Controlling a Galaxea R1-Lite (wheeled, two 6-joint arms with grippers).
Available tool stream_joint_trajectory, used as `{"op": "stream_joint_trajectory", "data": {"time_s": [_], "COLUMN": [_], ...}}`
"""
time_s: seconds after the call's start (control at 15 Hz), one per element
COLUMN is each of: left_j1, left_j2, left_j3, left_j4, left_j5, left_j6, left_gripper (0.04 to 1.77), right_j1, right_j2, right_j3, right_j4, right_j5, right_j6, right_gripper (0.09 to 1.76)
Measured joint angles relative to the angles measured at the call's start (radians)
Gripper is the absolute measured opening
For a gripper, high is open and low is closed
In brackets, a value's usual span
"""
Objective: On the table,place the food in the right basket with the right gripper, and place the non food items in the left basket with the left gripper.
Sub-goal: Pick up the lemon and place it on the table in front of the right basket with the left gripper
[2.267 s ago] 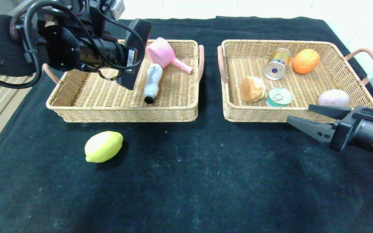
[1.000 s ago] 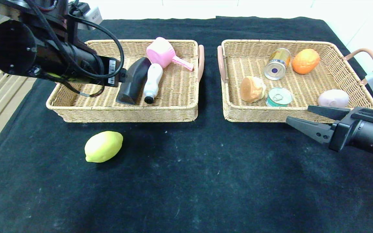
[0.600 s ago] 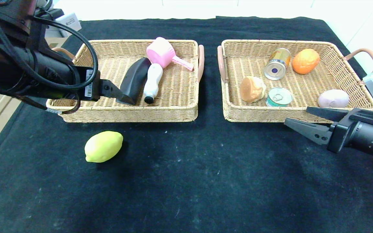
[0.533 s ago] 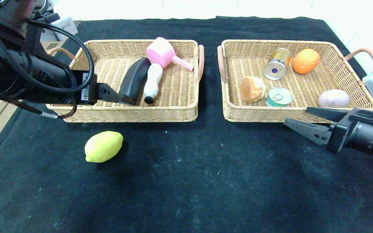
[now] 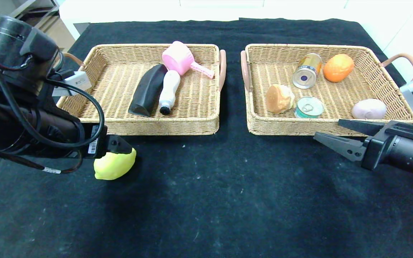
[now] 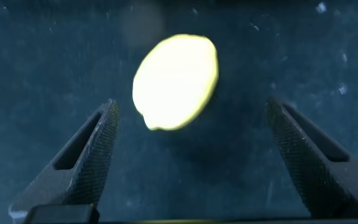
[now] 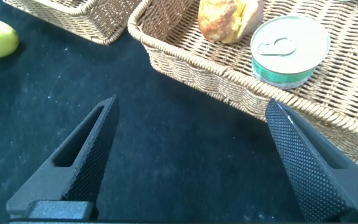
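Sorting is nearing its end, judging by how things are lying on the table (image 5: 228, 200). Non-food items are sitting in the left basket (image 5: 199, 125): the white bottle (image 5: 169, 91) and the black pouch (image 5: 148, 89) are lying side by side, touching, with a pink scoop-like thing (image 5: 182, 61) beyond them at the far wall. Food is resting in the right basket (image 5: 335, 126): the tan bun (image 5: 279, 98) is lying just beside the green tin (image 5: 309, 107), the gold can (image 5: 307, 70) is lying on its side farther back next to an orange piece (image 5: 338, 67), and a pale lilac rounded item (image 5: 369, 108) is sitting near the front right corner. Only the lemon (image 5: 117, 165) is lying outside, on the cloth in front of the left basket, well apart from the right one. The left gripper (image 6: 194, 165) is hanging over the lemon with its fingers spread wide and holding nothing; in its wrist view the fruit is showing between and beyond the tips, untouched. The right gripper (image 5: 330, 132) is hovering low just in front of the right basket's front wall, fingers likewise splayed wide and empty. What is remaining, it seems, is carrying the lemon across into the right basket, a job for the left gripper, which is standing nearest.
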Motion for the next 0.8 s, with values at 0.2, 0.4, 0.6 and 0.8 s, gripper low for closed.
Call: {"op": "stream_joint_trajectory", "data": {"time_s": [0.2,0.4,0.6,0.8], "left_j1": [0.061,0.081,0.084,0.085], "left_j2": [0.018,0.041,0.068,0.090], "left_j3": [0.041,0.062,0.073,0.077], "left_j4": [-0.073,-0.083,-0.085,-0.117], "left_j5": [-0.058,-0.075,-0.086,-0.086], "left_j6": [0.016,0.021,0.021,0.021], "left_gripper": [1.70,1.70,1.70,1.71], "right_j1": [0.000,0.002,0.003,0.004], "right_j2": [0.000,0.001,0.002,0.003], "right_j3": [0.000,0.001,0.001,0.002], "right_j4": [0.001,0.001,0.001,0.001], "right_j5": [0.000,0.000,0.000,0.000], "right_j6": [0.000,-0.001,-0.001,-0.001], "right_gripper": [1.71,1.71,1.71,1.71]}}
